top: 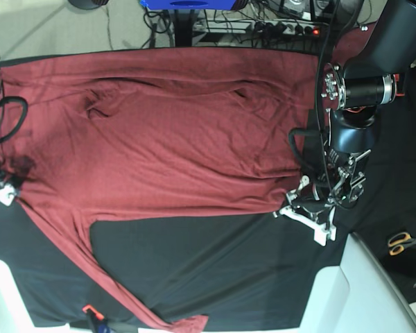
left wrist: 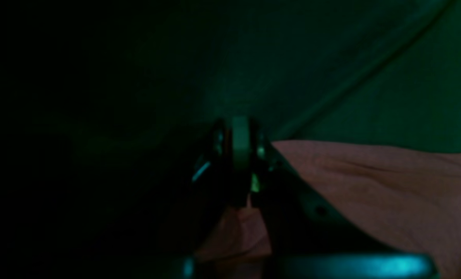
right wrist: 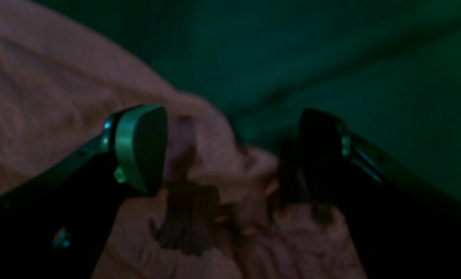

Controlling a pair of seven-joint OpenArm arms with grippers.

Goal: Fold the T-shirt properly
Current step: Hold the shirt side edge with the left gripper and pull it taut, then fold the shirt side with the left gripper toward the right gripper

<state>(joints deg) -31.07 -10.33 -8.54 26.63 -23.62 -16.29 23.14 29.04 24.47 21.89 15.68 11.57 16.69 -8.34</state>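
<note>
Two robot arms work at opposite side edges of a large brick-red long-sleeved T-shirt [top: 173,139] of soft plain knit, spread nearly flat across the black cloth-covered table [top: 229,270], likely to keep it stretched for folding. The left gripper [left wrist: 241,155] is pinched closed at the shirt's edge, while the right gripper [right wrist: 230,151] gapes wide over bunched fabric, holding nothing. One sleeve trails diagonally toward the table's front edge.

Wrist views dark, blurred; base bright
</note>
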